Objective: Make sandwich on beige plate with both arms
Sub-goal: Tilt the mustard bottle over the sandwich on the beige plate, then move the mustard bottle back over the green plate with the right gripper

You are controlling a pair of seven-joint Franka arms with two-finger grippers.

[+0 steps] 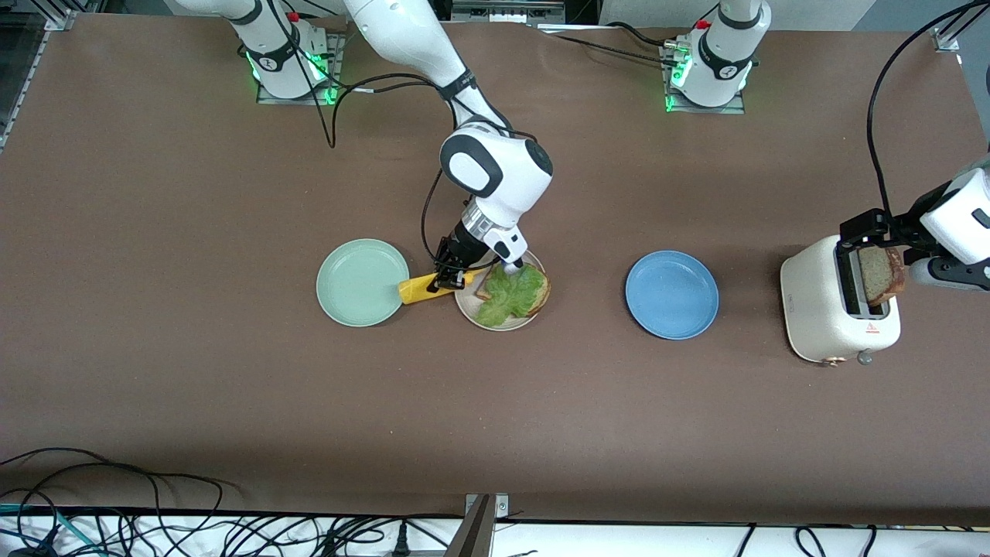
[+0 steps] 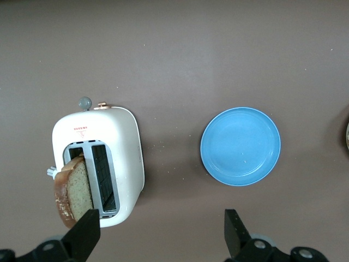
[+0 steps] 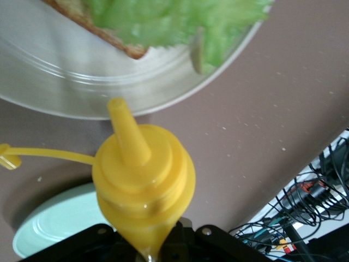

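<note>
Sandwich (image 1: 513, 296): half-built, one square brown slice under a ruffled green lettuce leaf, lying flat on the round matte beige plate (image 1: 469, 308) mid-surface.

Right pincer (image 1: 452, 271): clamped on a glossy yellow squeeze bottle (image 1: 428, 288), long axis lying nearly level, nozzle toward the plate; body partly hidden by the fingers.

Mint-green plate (image 1: 362, 282): beside the bottle.

Left pincer (image 2: 161, 232): spread wide, gripping nothing, over the white toaster (image 1: 827, 317); a crusted bread slice (image 1: 882, 275) stands in one slot, lower part hidden.

Blue plate (image 1: 671, 294): between toaster and sandwich.
</note>
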